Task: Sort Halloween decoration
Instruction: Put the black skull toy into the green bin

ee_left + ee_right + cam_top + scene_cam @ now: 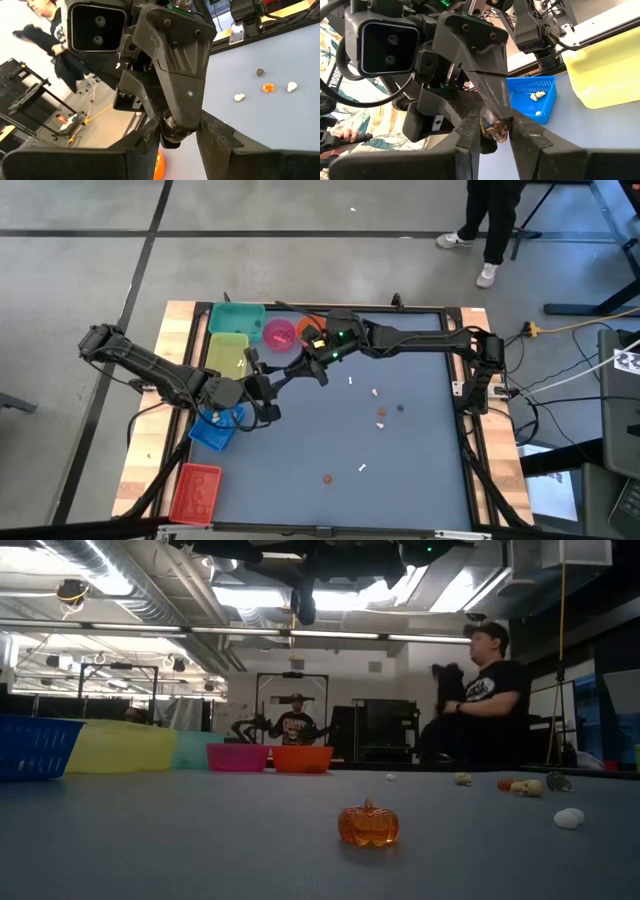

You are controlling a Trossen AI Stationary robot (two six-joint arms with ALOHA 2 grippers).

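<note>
My two grippers meet in mid-air over the table's far left part. My right gripper (494, 137) is shut on a small dark trinket (494, 127). My left gripper (176, 137) faces it, just closed. Its fingers stand on either side of the right fingertips and the trinket (172, 132). In the high view the left gripper (280, 378) and the right gripper (305, 366) are tip to tip. Other Halloween decoration lies loose on the mat: white pieces (374, 392), an orange pumpkin (368, 824) and a dark piece (400, 408). My right gripper pinches the dark trinket (495, 129) between its two fingertips. The fingers lie nearly level and come from the table's right side. The trinket is lifted clear, high above the mat. My left gripper: I cannot tell whether its fingers (152, 132) touch the trinket.
Along the left edge stand a teal bin (237, 318), a yellow-green bin (227, 352), a blue basket (215, 430) holding white pieces, and a red bin (195, 492). A pink bowl (279, 333) and an orange bowl (312, 327) sit at the far edge. A person (487, 225) stands beyond the table.
</note>
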